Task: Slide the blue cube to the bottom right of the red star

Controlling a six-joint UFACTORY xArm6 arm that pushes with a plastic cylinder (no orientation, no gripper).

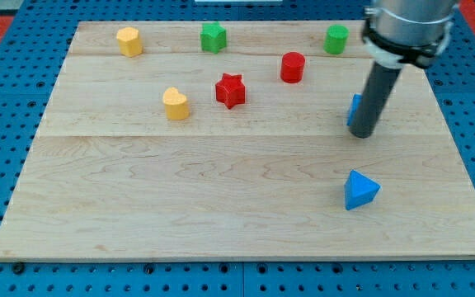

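The blue cube point(354, 110) sits at the view's right and is mostly hidden behind my rod; only its left edge shows. My tip point(363, 134) rests on the board right in front of it, touching or nearly touching it. The red star point(230, 90) lies well to the view's left of the cube, near the upper middle of the board.
A red cylinder point(293, 67) stands between star and cube, higher up. A blue triangular block point(359, 190) lies below my tip. A yellow heart point(176, 104) is left of the star. A yellow block point(129, 40), a green star point(213, 37) and a green cylinder point(336, 39) line the wooden board's top edge point(221, 25).
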